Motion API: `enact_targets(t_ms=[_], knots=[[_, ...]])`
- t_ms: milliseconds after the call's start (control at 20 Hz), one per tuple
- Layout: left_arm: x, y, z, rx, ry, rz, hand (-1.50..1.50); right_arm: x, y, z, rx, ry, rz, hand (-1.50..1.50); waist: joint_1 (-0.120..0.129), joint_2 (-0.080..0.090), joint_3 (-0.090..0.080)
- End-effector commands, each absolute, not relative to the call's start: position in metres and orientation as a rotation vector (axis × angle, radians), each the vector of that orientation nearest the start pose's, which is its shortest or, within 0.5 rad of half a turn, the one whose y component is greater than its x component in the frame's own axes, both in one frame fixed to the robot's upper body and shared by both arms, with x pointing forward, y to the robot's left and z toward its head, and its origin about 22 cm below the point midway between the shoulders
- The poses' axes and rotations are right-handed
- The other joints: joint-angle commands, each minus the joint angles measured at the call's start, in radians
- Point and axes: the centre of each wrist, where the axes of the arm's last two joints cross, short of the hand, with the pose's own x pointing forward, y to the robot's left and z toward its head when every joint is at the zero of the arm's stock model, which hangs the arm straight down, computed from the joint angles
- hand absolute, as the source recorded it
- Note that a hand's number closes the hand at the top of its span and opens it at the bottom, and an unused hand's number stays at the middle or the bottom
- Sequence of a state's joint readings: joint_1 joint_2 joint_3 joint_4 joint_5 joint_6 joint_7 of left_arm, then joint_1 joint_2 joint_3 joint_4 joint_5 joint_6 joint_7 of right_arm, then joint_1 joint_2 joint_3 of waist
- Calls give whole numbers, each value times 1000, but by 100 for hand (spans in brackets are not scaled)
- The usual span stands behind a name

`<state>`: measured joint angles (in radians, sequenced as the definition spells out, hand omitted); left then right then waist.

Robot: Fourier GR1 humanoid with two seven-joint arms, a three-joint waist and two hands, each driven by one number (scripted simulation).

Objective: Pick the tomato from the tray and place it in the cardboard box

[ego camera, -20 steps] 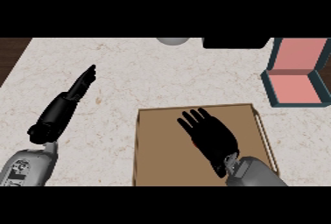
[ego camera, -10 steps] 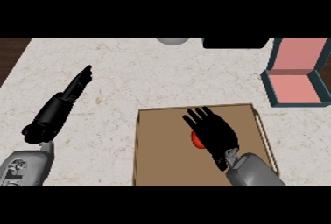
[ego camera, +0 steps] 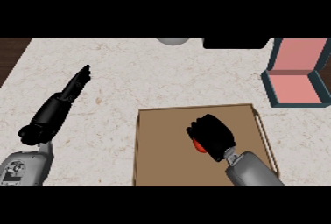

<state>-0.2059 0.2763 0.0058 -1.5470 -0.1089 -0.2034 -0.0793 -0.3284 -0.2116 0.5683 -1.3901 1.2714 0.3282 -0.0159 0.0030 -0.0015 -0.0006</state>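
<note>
A brown tray (ego camera: 161, 144) lies on the counter in front of me. My right hand (ego camera: 212, 133) is over the tray's middle, its fingers curled down round a red tomato (ego camera: 199, 145); only a sliver of the tomato shows at the hand's left side. The box (ego camera: 295, 81) with a dark teal shell and pink inside stands open at the far right, well apart from the hand. My left hand (ego camera: 74, 85) rests at the left on the counter, fingers straight and pointing away from me.
A grey round object (ego camera: 172, 40) and a black object (ego camera: 236, 42) sit at the counter's far edge. The pale marbled counter (ego camera: 142, 78) stretches between the tray and the box. Dark wood shows past the counter's left edge (ego camera: 12, 52).
My right hand's fingers were spread flat over the tray; they have since curled down round the tomato. The left hand has shifted a little to the left.
</note>
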Motion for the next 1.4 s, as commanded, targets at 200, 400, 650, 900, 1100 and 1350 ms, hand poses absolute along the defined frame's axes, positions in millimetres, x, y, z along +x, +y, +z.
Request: enact_targets(t_ms=[200, 400, 650, 900, 1100, 1350], knots=[[294, 275, 60, 101, -1762, -527, 0, 268, -115, 20, -735, -1496, 1937, 150, -4, 1, 0], [285, 278, 64, 106, -1753, -513, 0, 255, -172, 12, -409, -1685, 2026, 150, -10, -3, 2], [288, 278, 67, 132, -1743, -506, 0, 227, -231, 27, -38, -1932, 2081, 150, -41, -9, 3], [289, 278, 64, 133, -1729, -504, 0, 231, -290, 89, -101, -2164, 2071, 150, -39, -4, 1], [287, 286, 64, 118, -1738, -512, 0, 227, -338, 123, -122, -2235, 1903, 150, -29, -3, 1], [282, 277, 70, 107, -1750, -528, 0, 242, -365, 146, -256, -2207, 1440, 150, -10, -1, 0]])
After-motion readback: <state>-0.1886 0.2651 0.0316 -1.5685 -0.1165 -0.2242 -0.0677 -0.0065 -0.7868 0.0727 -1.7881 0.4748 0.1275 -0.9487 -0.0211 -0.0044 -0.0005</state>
